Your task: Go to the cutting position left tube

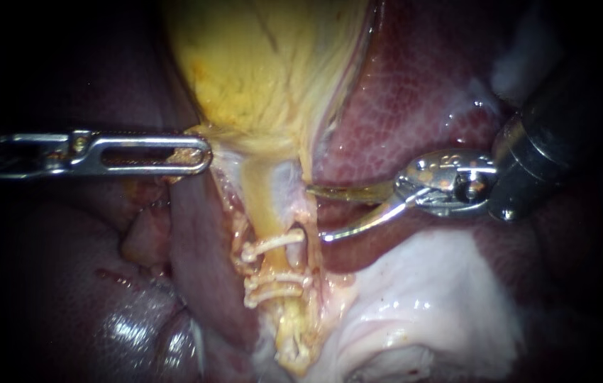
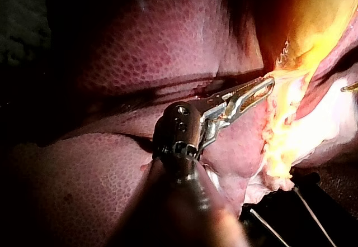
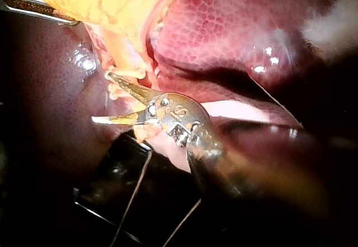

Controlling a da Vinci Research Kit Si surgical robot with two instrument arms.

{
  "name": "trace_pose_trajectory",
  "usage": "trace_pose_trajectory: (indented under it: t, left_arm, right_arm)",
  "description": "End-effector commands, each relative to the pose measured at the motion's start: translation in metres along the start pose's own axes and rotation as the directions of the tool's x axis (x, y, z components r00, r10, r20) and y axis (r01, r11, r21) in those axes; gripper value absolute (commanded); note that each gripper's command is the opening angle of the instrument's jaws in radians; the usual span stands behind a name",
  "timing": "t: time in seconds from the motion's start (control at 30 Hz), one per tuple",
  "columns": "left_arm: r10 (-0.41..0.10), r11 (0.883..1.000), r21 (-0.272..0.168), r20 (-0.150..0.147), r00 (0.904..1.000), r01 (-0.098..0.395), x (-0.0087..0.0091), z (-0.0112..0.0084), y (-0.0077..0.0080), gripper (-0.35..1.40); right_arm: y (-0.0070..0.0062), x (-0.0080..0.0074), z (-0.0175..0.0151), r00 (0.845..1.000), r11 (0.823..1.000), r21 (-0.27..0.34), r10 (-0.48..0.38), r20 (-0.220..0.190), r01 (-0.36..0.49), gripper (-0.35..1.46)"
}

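The yellow gallbladder (image 1: 259,64) hangs at the top and narrows into a yellow tube (image 1: 262,202) that runs downward. Three white clips cross the tube: one clip (image 1: 271,245) higher up and a pair of clips (image 1: 277,285) just below. My left instrument (image 1: 202,154) comes in level from the left, its slotted jaws shut on the gallbladder's lower left edge (image 2: 267,85). My right instrument (image 1: 316,213) has two curved blades, open and just right of the tube. Its lower blade tip lies by the upper clip. From the right wrist the open blades (image 3: 102,97) point at the clipped tube.
Dark red liver (image 1: 415,99) lies right of the gallbladder, with more lobes (image 1: 89,284) at the lower left. Pale white tissue (image 1: 429,305) fills the lower right. A dark pad with thin threads (image 3: 134,185) lies under the right instrument.
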Motion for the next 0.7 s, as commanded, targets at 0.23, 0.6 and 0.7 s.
trace_pose_trajectory:
  t: [0.23, 0.6, 0.7]
  left_arm:
    - [0.001, 1.000, -0.001, 0.003, 1.0000, -0.001, -0.0008, -0.0011, 0.0000, -0.35]
    - [0.006, 1.000, -0.007, 0.025, 0.9997, -0.006, -0.0023, -0.0037, -0.0001, -0.35]
    - [0.006, 1.000, -0.008, 0.026, 0.9996, -0.005, -0.0023, -0.0038, -0.0003, -0.35]
  right_arm:
    - [0.0001, -0.0004, 0.0005, 1.000, 1.000, 0.010, -0.003, 0.002, 0.003, 1.36]
    - [0.0008, -0.0057, 0.0037, 0.999, 0.998, 0.059, 0.001, 0.052, -0.004, 1.36]
    - [0.0008, -0.0079, 0.0048, 0.996, 0.997, 0.077, 0.018, 0.087, -0.025, 1.36]
